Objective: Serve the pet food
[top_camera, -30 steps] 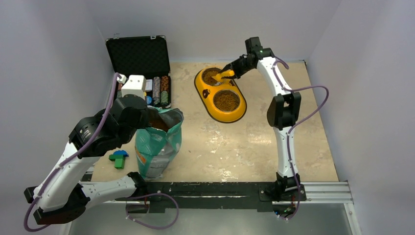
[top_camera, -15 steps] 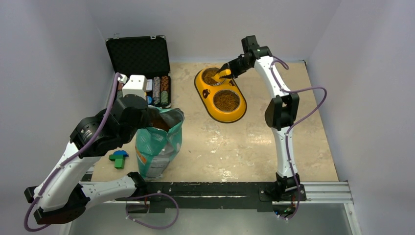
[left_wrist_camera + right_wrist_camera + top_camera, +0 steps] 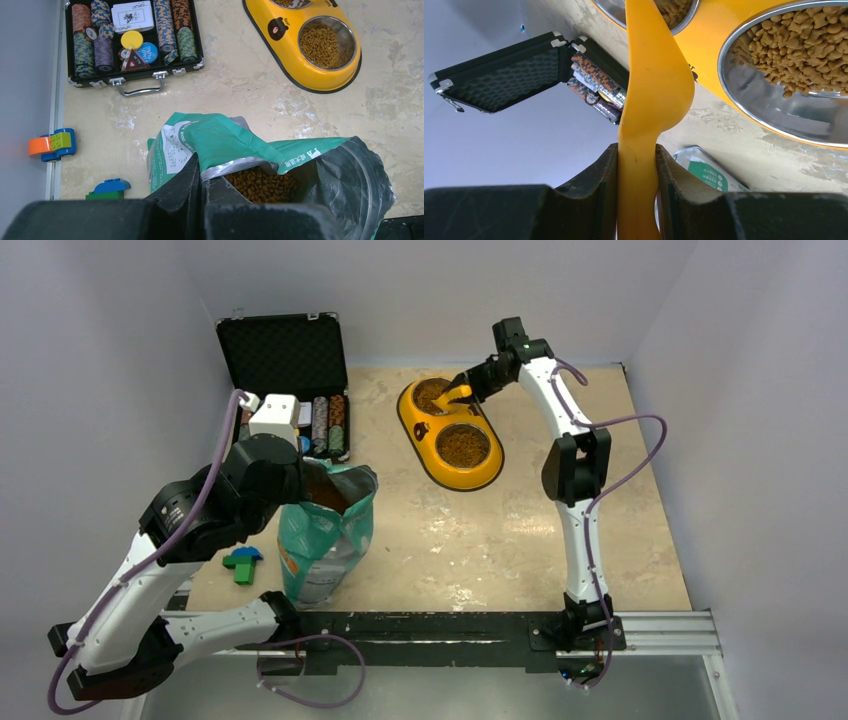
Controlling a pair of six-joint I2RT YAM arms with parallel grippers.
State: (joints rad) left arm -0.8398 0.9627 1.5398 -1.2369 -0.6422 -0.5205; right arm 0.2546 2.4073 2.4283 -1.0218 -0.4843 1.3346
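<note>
The teal-green pouch [image 3: 325, 530] stands open at the near left, with brown pet food [image 3: 262, 182] showing inside. My left gripper [image 3: 201, 175] is shut on the pouch's rim and holds it open. A yellow double bowl [image 3: 450, 432] sits at the back centre; both steel bowls hold pet food [image 3: 320, 46]. My right gripper [image 3: 478, 380] is shut on the handle of a yellow scoop [image 3: 654, 90]. The scoop's head is over the far bowl [image 3: 434, 396], its inside hidden in the right wrist view.
An open black case [image 3: 285, 370] with poker chips [image 3: 102, 35] and cards stands at the back left. Blue and green toy blocks [image 3: 241, 564] lie left of the pouch. An orange, green and blue block [image 3: 52, 144] lies at the table's left edge.
My right gripper and scoop shifted slightly left over the far bowl. The pouch's mouth has opened a little wider.
</note>
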